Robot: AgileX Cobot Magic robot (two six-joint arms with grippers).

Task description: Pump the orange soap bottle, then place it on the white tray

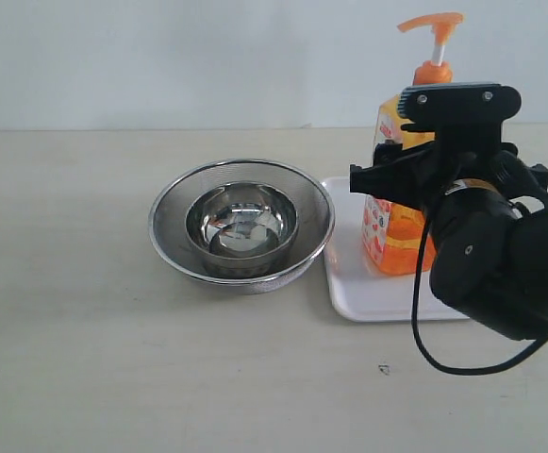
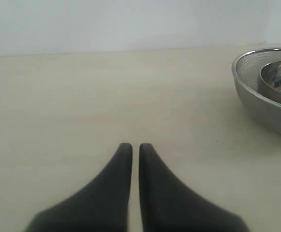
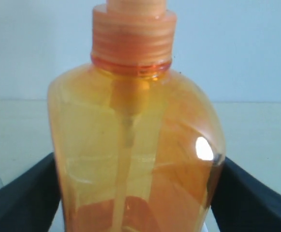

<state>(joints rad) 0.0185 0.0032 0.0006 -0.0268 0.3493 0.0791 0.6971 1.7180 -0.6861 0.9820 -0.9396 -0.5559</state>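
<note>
The orange soap bottle (image 1: 396, 236) stands upright on the white tray (image 1: 349, 294) at the right, its orange pump head (image 1: 431, 23) raised on the white stem. My right gripper (image 1: 432, 176) reaches in from the near side at the bottle's mid-height. In the right wrist view the bottle (image 3: 135, 145) fills the space between the black fingers (image 3: 29, 195), which press against both of its sides. My left gripper (image 2: 131, 148) hovers shut and empty over bare table, away from the bottle, and does not show in the exterior view.
Two nested round steel bowls (image 1: 240, 222) sit just left of the tray; their rim (image 2: 263, 92) shows in the left wrist view. The right arm's black body (image 1: 509, 264) and its cable (image 1: 424, 340) hang over the tray's near right corner.
</note>
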